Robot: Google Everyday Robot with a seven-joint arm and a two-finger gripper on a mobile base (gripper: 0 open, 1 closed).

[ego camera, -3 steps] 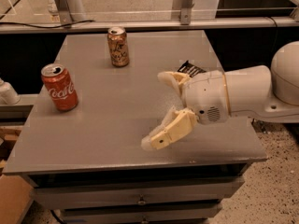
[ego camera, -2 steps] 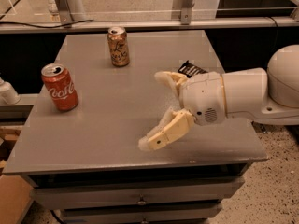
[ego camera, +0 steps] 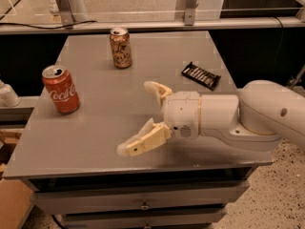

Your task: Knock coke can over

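Grey drawers: right at the front, under the table top; shut
grey table: flat and wide; two cans and a packet on top
gripper: low over the near middle of the table; pointing left; spread wide apart, with nothing held
fingers: cream coloured; one close to the front edge, the other further back
white arm: fat and round; reaching in from the right, over the near right part of the table
coke can: red with white writing and a silver top; standing straight up on the left side of the table, near the left edge; well apart from the gripper, to its left and a bit further back
black packet: lying flat on the right side, just behind the arm
brown can: standing up near the far edge; well apart from the coke can
metal rail: running along behind the table
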